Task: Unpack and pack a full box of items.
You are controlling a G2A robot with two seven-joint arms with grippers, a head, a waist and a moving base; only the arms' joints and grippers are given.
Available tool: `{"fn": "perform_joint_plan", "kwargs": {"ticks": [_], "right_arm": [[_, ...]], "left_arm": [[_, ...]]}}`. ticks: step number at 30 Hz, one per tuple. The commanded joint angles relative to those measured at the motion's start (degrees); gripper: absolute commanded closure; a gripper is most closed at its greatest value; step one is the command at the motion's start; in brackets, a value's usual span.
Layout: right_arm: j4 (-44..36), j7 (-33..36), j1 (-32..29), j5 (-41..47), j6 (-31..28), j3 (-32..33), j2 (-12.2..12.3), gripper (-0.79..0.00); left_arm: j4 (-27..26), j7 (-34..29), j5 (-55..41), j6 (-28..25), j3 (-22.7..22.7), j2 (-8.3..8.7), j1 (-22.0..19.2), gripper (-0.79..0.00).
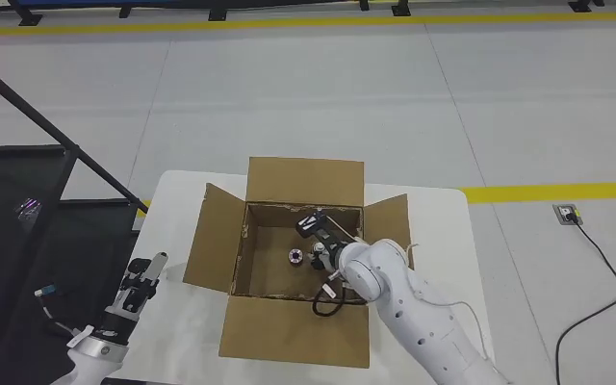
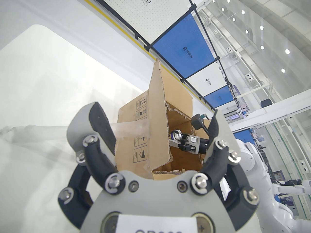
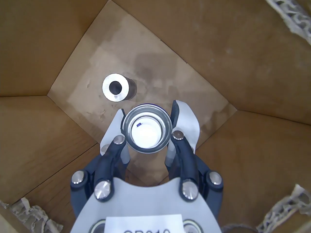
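An open cardboard box (image 1: 272,273) stands on the white table (image 1: 178,207) with its flaps spread. My right gripper (image 1: 314,256) is down inside it, opening around an upright spray can (image 3: 146,129) with a metal rim and a white cap. The fingers (image 3: 187,118) are letting go of the can. A short metal cylinder (image 3: 118,90) with a centre hole stands on the box floor (image 3: 175,73) beside the can. My left gripper (image 1: 147,271) is open and holds nothing, off the box's left side near the table edge. From the left wrist view, the box (image 2: 158,112) lies ahead of the left gripper (image 2: 158,122).
A black frame and cloth (image 1: 38,221) stand beside the table on the left. The box's front flap (image 1: 295,334) lies flat towards the table's near edge. Bare table shows left of the box.
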Motion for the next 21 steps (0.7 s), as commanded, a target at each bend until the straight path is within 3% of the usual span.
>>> {"fn": "perform_joint_plan", "kwargs": {"ticks": [1, 2, 6, 11, 16, 19, 20, 21], "right_arm": [[1.2, 0.4, 0.8, -0.2, 0.3, -0.5, -0.3, -0.379], [1.3, 0.4, 0.9, -0.2, 0.5, -0.6, -0.4, -0.391], [1.7, 0.5, 1.3, 0.2, 0.4, -1.1, -0.8, -0.566], [-0.8, 1.1, 0.8, -0.4, 1.1, -1.1, -0.9, -0.576], [-12.0, -0.9, -3.1, -0.2, 1.5, 1.7, -0.1, -0.634], [-23.2, -2.5, -7.9, 2.2, -0.8, 5.4, 0.9, -0.446], [-26.6, -2.5, -9.5, 1.7, -1.2, 7.0, 1.3, -0.508], [-30.2, -2.4, -11.2, 1.1, -1.2, 8.5, 1.7, -0.68]], "left_arm": [[0.0, 0.2, 0.0, 0.1, 0.1, -0.01, 0.0, -0.785], [0.0, 0.3, -0.1, 0.2, 0.2, -0.01, -0.1, -0.785], [0.3, 0.5, -0.5, 0.8, 0.0, 0.08, -0.6, -0.785], [0.0, 0.1, 0.2, 0.9, 0.3, 0.21, -0.8, -0.785], [-1.2, -0.7, 1.6, 0.6, 2.0, 0.3, -1.1, -0.785], [-1.9, -0.5, 4.2, 0.6, 3.5, 0.36, -1.8, -0.785], [-2.0, -1.0, 4.0, 0.5, 4.2, 0.37, -2.0, -0.785], [-2.3, -1.3, 4.3, 0.4, 4.5, 0.41, -2.2, -0.785]]}}
